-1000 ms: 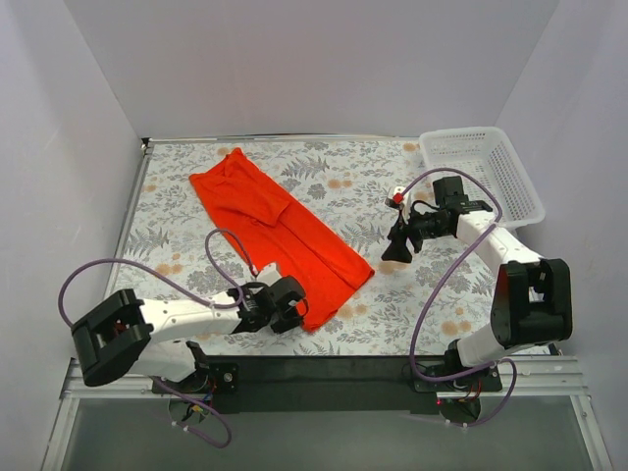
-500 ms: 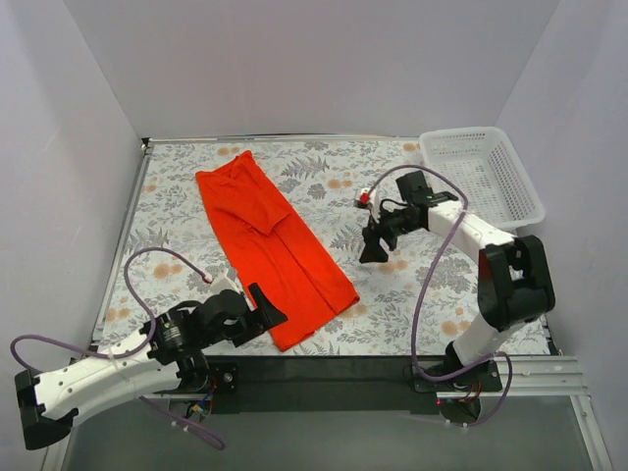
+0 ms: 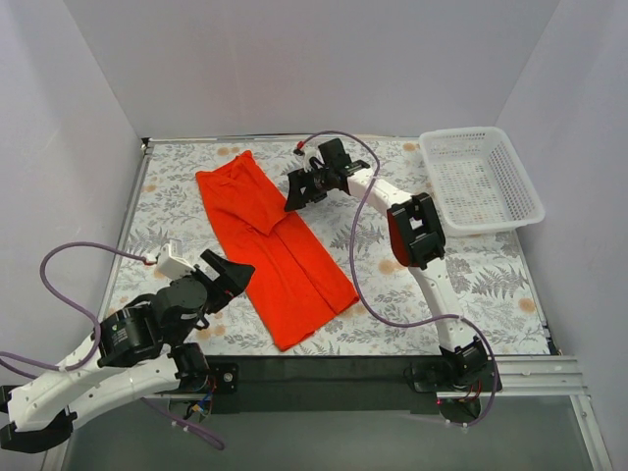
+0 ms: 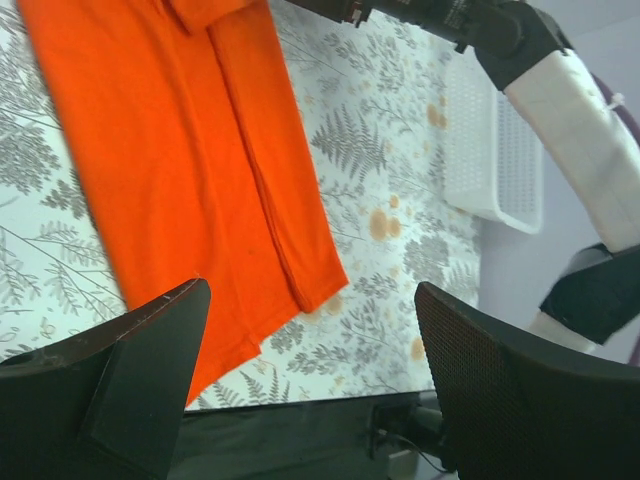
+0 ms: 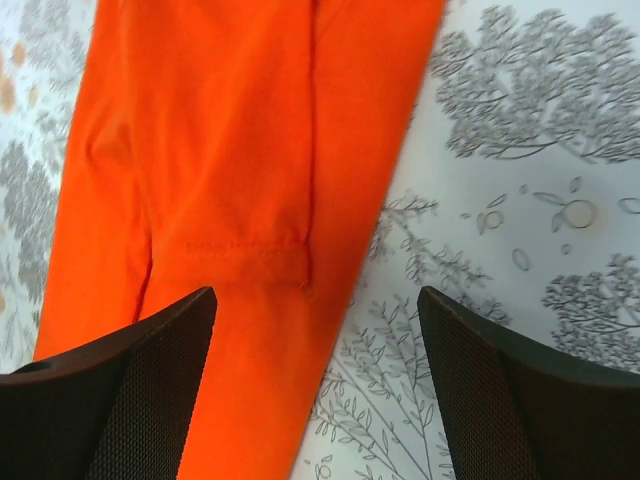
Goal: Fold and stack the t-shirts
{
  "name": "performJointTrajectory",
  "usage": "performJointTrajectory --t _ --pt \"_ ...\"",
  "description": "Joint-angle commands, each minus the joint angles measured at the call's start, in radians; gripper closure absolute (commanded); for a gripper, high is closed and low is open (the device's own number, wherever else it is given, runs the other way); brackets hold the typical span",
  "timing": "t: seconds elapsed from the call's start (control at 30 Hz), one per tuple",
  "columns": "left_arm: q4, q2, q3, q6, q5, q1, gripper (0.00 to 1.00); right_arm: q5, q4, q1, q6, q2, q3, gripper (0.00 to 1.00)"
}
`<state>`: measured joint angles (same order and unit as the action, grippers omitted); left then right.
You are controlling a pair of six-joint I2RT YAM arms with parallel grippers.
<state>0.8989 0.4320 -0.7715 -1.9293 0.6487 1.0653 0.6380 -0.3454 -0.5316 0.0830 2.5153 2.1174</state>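
T-shirt (image 3: 270, 245): long folded strip, diagonal on table (image 3: 442, 275). Thin, limp, light; pinch near-end corners. Left end effector (image 3: 228, 275), right end effector (image 3: 296, 196) both wide open, empty, near opposite long sides

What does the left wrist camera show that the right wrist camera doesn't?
Only the left wrist view shows the white basket, the right arm and the near end of the t-shirt. Only the right wrist view shows a stitched hem up close. Both share the orange t-shirt, the floral table cover and open jaws: left gripper, right gripper.
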Motion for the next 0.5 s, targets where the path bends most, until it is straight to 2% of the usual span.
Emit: performJointTrajectory --t 0.0,0.13,0.47 --pt "0.084 0.083 -0.066 0.029 0.123 0.005 0.23 -0.115 0.075 0.001 0.164 0.028 0.098 0.26" --pt "0.077 0.1 -0.089 0.039 0.129 0.005 0.23 -0.078 0.094 -0.001 0.218 0.082 0.122 0.29" --pt "0.051 0.076 -0.08 0.033 0.131 0.004 0.23 0.012 0.155 -0.016 0.3 0.146 0.099 0.43"
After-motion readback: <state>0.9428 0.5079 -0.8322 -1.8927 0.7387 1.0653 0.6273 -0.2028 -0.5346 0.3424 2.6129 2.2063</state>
